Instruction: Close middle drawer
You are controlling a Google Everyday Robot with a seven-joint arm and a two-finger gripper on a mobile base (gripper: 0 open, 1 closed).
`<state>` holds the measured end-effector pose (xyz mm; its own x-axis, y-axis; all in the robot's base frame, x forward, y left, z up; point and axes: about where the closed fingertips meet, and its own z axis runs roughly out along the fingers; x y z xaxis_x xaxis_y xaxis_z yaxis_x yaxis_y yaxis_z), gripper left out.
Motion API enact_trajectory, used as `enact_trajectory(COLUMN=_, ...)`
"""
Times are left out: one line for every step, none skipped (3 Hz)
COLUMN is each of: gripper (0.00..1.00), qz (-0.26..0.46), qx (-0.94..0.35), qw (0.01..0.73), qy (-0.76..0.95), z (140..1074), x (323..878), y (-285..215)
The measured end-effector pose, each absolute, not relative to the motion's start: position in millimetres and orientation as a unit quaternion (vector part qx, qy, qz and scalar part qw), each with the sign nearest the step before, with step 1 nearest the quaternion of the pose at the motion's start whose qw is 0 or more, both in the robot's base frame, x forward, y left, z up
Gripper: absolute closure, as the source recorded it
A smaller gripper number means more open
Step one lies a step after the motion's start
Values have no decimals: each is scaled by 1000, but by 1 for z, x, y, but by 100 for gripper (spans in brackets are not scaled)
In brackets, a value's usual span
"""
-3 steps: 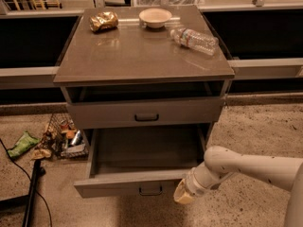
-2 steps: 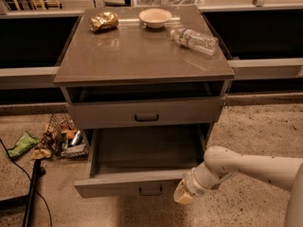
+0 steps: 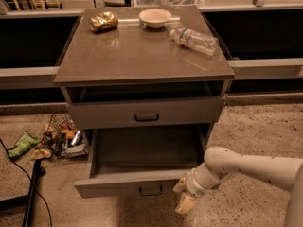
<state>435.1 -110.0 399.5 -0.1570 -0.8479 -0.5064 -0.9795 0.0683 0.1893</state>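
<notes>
Below the worktop [image 3: 137, 56], the middle drawer [image 3: 142, 179] stands pulled far out, its front running 9 to 3 o'clock. At the front's right end, the claw [image 3: 182, 195] hangs released, empty; closing means pushing toward 12.

Grey middle drawer [image 3: 118, 187], wide open, small dark pull at centre; hand [image 3: 182, 196] at its right front corner.

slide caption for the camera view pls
Gripper at the right front corner of the pulled-out middle drawer; bowl and bottle on the cabinet top.
</notes>
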Motion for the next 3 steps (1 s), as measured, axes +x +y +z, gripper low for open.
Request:
enact_trajectory(gripper=0, qz=247, qx=-636, qw=139, qy=717, z=398, x=437, y=-111)
enact_trajectory(gripper=0, qz=243, qx=-646, qw=165, qy=705, z=399, x=454, y=-111)
enact_trajectory(gripper=15, qz=224, qx=-663, qw=202, qy=685, z=402, x=485, y=-112)
